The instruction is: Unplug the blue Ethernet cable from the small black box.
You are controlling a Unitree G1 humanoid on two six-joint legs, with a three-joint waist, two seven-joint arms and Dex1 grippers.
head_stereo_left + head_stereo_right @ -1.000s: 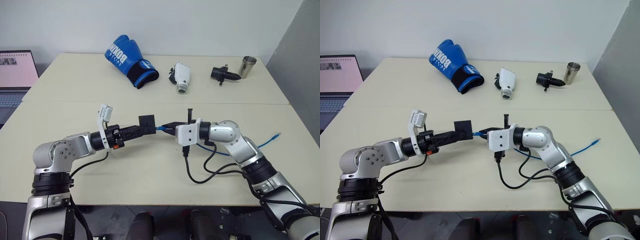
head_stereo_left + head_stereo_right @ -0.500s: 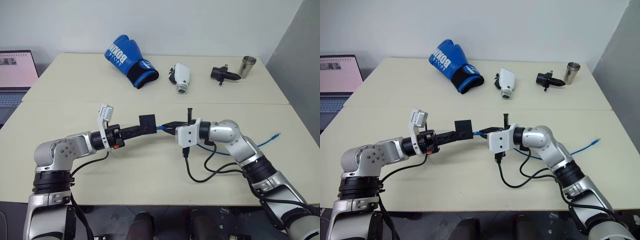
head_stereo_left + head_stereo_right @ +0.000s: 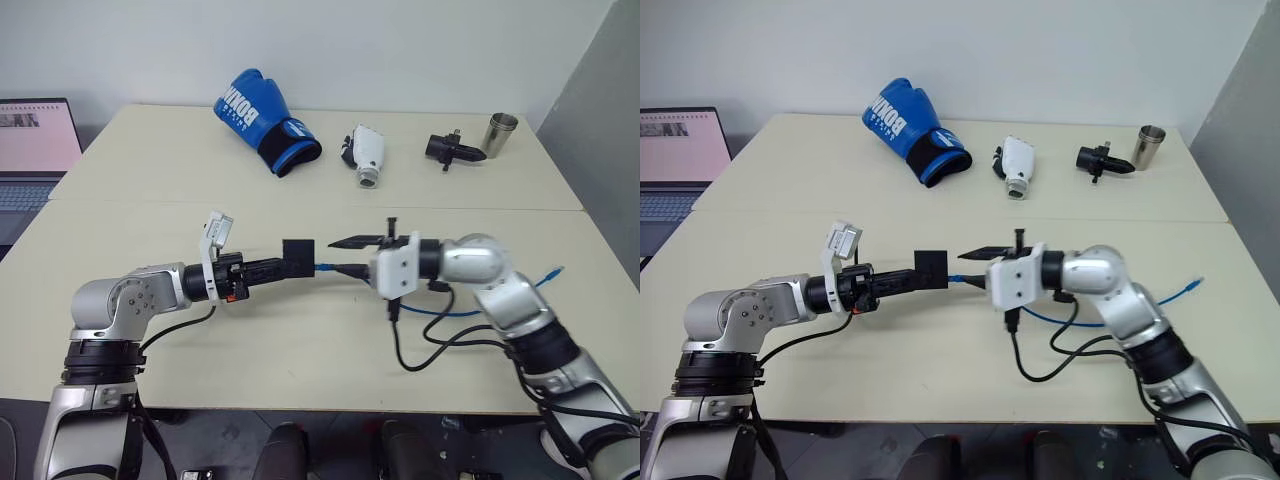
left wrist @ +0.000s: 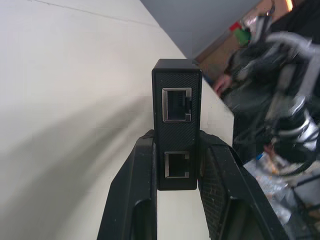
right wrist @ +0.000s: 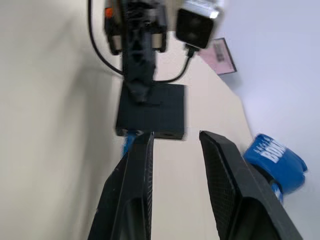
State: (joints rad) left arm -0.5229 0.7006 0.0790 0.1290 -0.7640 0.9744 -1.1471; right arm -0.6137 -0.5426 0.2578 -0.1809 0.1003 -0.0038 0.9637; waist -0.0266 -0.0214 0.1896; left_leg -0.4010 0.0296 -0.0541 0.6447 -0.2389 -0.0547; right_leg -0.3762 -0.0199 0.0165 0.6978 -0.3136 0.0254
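Two arms, silver-grey rounded joint housings, black ribbed collars. White camera blocks at both wrists. Loose black cables looping beneath each forearm. Left gripper (image 3: 272,266) and right gripper (image 3: 345,255): slim black fingers.

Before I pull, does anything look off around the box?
Yes: the right gripper stands open, yet the blue cable still seems plugged into the black box, which the left gripper clamps.

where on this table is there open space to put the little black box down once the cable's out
The near left stretch of the table, between the laptop and the left claw, is bare; so is the band between the blue boxing glove and the small black box. It is crowded on the right, where the blue Ethernet cable and black wiring loop.
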